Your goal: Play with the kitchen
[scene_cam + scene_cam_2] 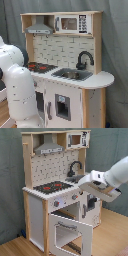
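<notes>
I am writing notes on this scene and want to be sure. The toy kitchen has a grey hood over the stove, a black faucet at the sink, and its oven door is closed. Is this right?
Not quite. The oven door is open, swung sideways and outward below the stove, as the second exterior view shows. The rest holds: the kitchen has a grey hood over the stove and a black faucet at the sink.

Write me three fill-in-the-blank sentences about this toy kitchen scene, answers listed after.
1. The oven door of the white and light wood toy kitchen hangs ____.
2. The curved faucet over the sink is coloured ____.
3. The grey hood sits directly above the red-ringed ____.

Answers: open; black; stove
</notes>
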`<state>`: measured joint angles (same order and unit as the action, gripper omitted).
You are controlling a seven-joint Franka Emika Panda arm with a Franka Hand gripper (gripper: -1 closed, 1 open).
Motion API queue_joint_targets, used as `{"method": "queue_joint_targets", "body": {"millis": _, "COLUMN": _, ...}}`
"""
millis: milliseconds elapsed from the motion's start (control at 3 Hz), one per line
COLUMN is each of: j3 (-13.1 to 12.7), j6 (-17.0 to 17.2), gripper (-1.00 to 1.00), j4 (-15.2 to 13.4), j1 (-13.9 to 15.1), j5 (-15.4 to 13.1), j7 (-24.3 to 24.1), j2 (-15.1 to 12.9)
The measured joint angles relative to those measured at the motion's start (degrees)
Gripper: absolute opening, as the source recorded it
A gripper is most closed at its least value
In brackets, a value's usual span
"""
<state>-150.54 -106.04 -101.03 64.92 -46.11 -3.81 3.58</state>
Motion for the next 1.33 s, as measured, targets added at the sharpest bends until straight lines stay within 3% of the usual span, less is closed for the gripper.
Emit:
{"method": "queue_joint_targets", "body": {"millis": 667, "j3": 0.0, "j6": 1.2, "gripper": 1.0, "j4": -3.4, "j1": -3.8, "j5": -10.6, "j7": -2.5, "j2": 2.2}}
{"method": "queue_joint_targets", "body": {"millis": 1000, "j3": 0.0, "j6": 3.5, "gripper": 1.0, "j4": -4.8, "j1": -5.1, "j5": -16.1, "j7": -4.0, "j2": 3.7}}
{"method": "queue_joint_targets", "body": {"millis": 1333, "j3": 0.0, "j6": 5.5, "gripper": 1.0, "j4": -5.1, "j1": -6.8, "j5": -19.9, "j7": -6.0, "j2": 7.2}}
